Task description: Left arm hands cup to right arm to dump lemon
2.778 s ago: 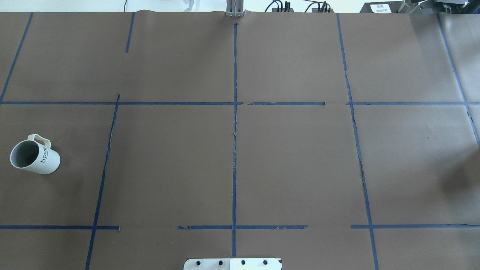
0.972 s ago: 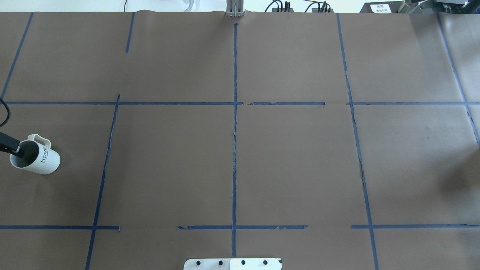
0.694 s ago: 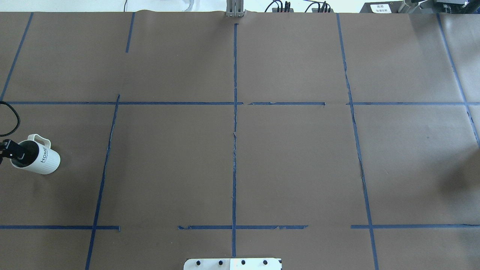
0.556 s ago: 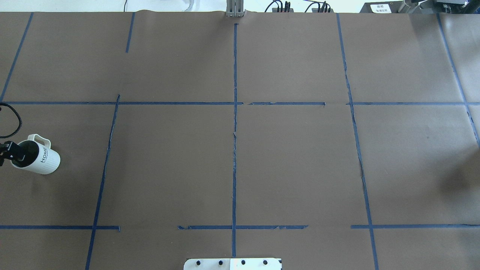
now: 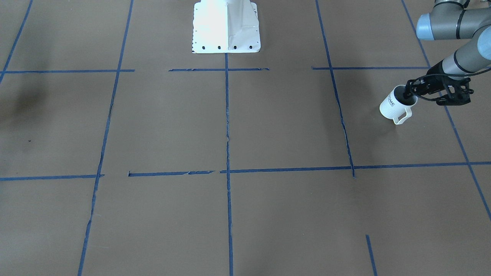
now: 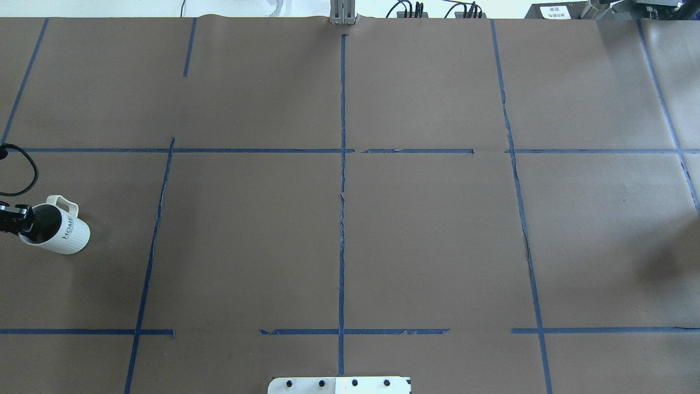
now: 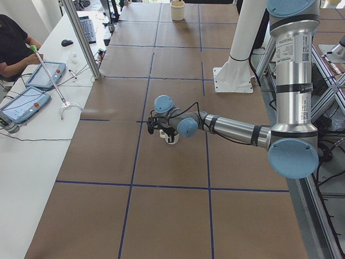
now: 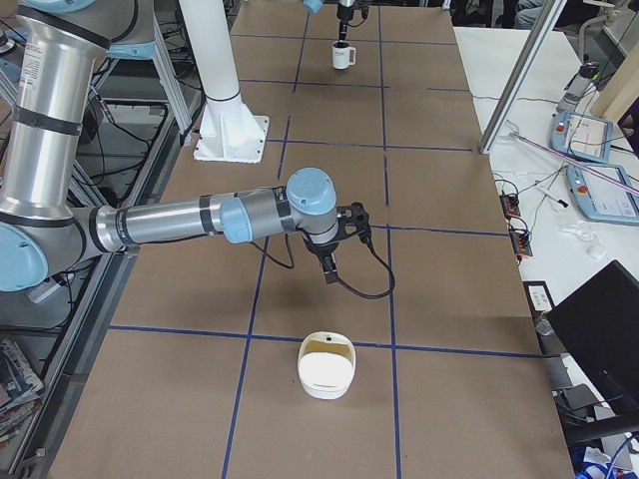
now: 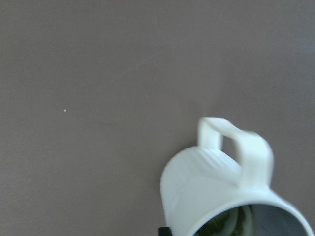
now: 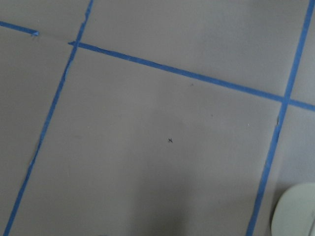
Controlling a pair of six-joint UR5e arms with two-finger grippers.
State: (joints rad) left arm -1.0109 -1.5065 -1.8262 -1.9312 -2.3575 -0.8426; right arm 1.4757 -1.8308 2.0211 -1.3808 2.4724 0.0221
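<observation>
Since a moment ago the white cup (image 6: 64, 236) has edged slightly away from the left edge of the table (image 6: 415, 230), with the left claw (image 6: 23, 219) clamped on its rim, one chunky black finger down inside the grey mouth. It's a glossy, faintly ribbed mug with a single loop handle and dark "HOME" lettering on its side. A yellow-green lemon (image 9: 230, 222) shows dimly inside. Over the table's right end hangs the right claw (image 8: 330, 267); it is open and empty
</observation>
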